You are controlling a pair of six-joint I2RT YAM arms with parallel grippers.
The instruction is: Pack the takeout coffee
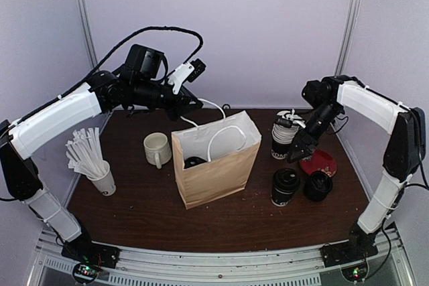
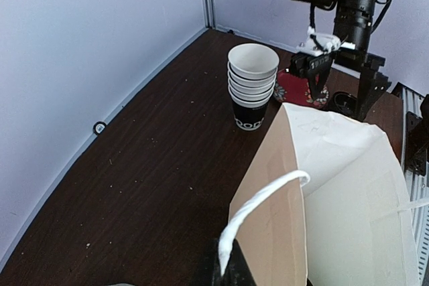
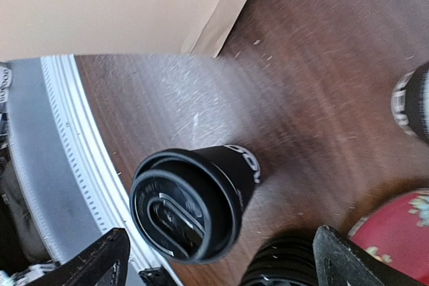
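One lidded black takeout cup [image 1: 285, 187] stands on the table right of the brown paper bag [image 1: 214, 165]. It also shows in the right wrist view [image 3: 191, 202], seen from above. A second black lid [image 1: 194, 162] shows inside the bag. My right gripper [image 1: 301, 147] is open and empty, hovering above and just behind the standing cup, with its fingers [image 3: 94, 259] wide apart. My left gripper [image 1: 198, 106] is shut on the bag's white rope handle [image 2: 258, 205] and holds it up behind the bag [image 2: 335, 199].
A stack of unlidded black cups [image 1: 283, 135] stands at the back right, with a red saucer [image 1: 319, 163] and a stack of black lids [image 1: 317, 185] near it. A white mug [image 1: 157, 149] and a white cup of sticks [image 1: 100, 177] are left of the bag.
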